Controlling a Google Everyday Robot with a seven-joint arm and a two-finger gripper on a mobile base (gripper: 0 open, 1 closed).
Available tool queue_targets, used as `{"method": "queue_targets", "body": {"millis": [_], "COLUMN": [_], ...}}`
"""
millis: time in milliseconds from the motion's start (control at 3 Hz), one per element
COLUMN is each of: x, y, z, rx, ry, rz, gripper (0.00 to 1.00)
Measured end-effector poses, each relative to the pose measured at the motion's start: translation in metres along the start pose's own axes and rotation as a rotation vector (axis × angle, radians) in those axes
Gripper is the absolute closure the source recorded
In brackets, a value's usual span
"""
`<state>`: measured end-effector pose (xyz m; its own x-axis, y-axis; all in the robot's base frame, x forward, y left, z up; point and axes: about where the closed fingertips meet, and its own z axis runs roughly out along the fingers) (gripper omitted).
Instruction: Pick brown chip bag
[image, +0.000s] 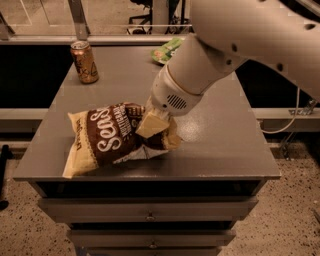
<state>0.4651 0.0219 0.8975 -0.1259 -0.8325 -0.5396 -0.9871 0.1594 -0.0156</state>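
Observation:
The brown chip bag (107, 137), dark brown with white "Sea Salt" script and pale yellow ends, lies near the front left of the grey cabinet top. Its right end is crumpled and raised off the surface. My gripper (157, 130) comes down from the upper right and is shut on that right end. One pale finger (149, 125) shows on top of the bag; the other is hidden by the bag. The bag's left end still rests near the front edge.
A brown drink can (84, 61) stands at the back left of the cabinet top (225, 145). A smaller green snack bag (167, 50) lies at the back, partly behind my arm. Drawers are below the front edge. A floor cable runs at right.

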Motion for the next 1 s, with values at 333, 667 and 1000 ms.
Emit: {"method": "queue_targets", "body": {"millis": [333, 667, 1000], "x": [-0.006, -0.005, -0.005], "y": [-0.017, -0.034, -0.036], "z": [-0.056, -0.103, -0.110], "rx": [0.092, 0.191, 0.206], "ry": [-0.088, -0.179, -0.192], "rz": [0.025, 0.103, 0.112], "gripper": [1.00, 1.00, 1.00]}}
